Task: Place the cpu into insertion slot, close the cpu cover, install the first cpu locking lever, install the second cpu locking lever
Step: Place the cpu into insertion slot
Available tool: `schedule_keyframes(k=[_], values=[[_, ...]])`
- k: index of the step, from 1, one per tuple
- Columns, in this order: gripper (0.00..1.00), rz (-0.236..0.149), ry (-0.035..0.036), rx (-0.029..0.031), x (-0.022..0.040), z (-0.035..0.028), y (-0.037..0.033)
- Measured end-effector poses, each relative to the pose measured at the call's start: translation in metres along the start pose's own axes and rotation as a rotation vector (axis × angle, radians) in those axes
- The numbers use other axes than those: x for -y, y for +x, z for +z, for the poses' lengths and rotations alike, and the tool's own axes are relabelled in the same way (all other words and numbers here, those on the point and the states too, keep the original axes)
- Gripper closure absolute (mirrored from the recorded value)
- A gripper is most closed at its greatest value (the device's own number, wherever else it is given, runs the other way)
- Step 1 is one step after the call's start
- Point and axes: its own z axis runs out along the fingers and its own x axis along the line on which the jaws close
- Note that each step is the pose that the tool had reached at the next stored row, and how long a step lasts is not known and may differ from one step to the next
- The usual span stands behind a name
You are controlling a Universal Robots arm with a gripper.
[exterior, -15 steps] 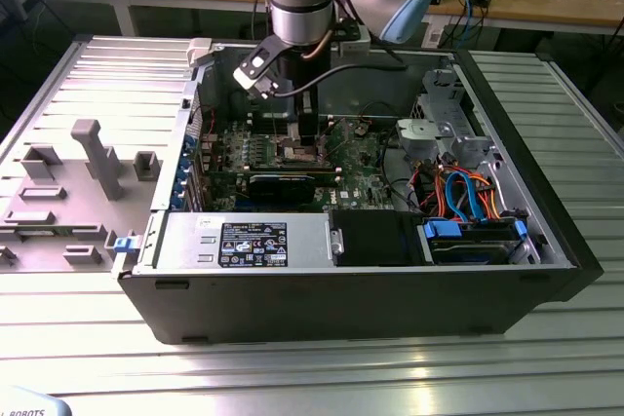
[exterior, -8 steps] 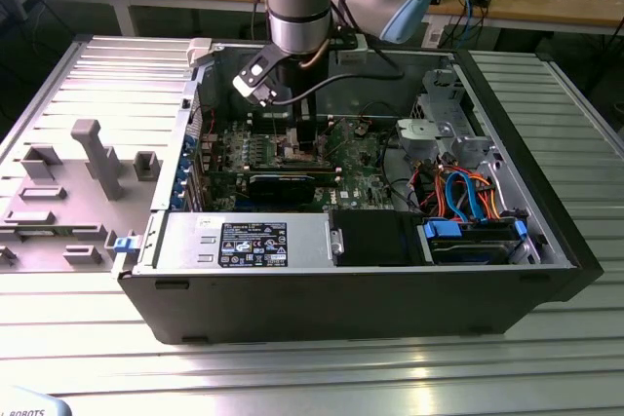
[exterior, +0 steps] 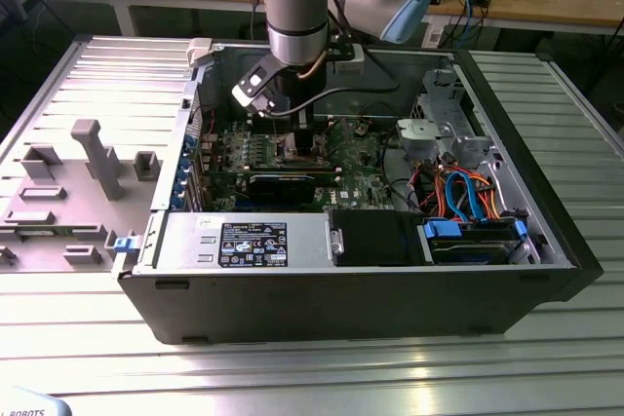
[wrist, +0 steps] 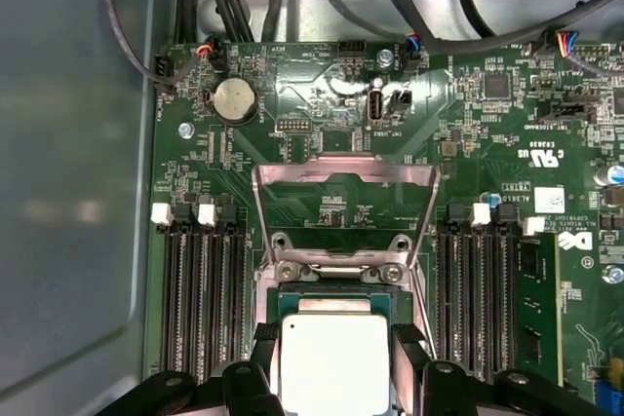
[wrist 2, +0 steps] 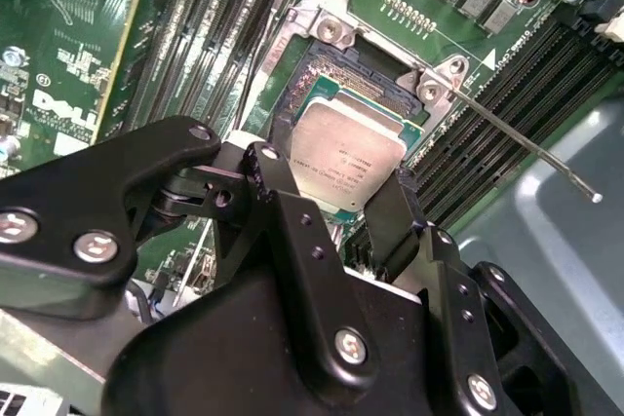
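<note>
- Silver-grey metal between black fingers: the claw [wrist 2: 332, 170] is set fairly wide on the cpu [wrist 2: 346, 153], gripping two opposite edges. The chip is low over the insertion slot [wrist 2: 341, 80] inside the open computer case [exterior: 526, 270]. Whether it already rests in the slot cannot be told.
- Likely risk: if the chip is released even slightly out of square with the slot's rim, it could land crooked and bear on the contacts beneath.
- A second risk: the fingers [wrist: 261, 343] reach down just beside the slot's frame, so any sideways drift could scrape it or drag the chip along.
- The cpu cover [wrist: 283, 174] stands swung up at the hinge end of the slot, with green board showing through its window. A jolt could probably drop it onto the claw.
- One locking lever [wrist 2: 526, 148] juts out over the memory slots [wrist 2: 507, 75], apart from the fingers but near their way out.
- Room is tight on both sides, where rows of black memory slots flank the socket. Straight up looks open, along the line of the arm [exterior: 302, 7].
- The case sits on a ribbed metal surface [exterior: 97, 358], with a grey parts tray [exterior: 88, 172] to the exterior view's left.
</note>
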Motion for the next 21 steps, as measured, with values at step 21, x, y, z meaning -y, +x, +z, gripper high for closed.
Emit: schedule_keyframes(k=[21], values=[[0.46,0.017,-0.0008,0.0233,0.0035,0.013,-0.0005]])
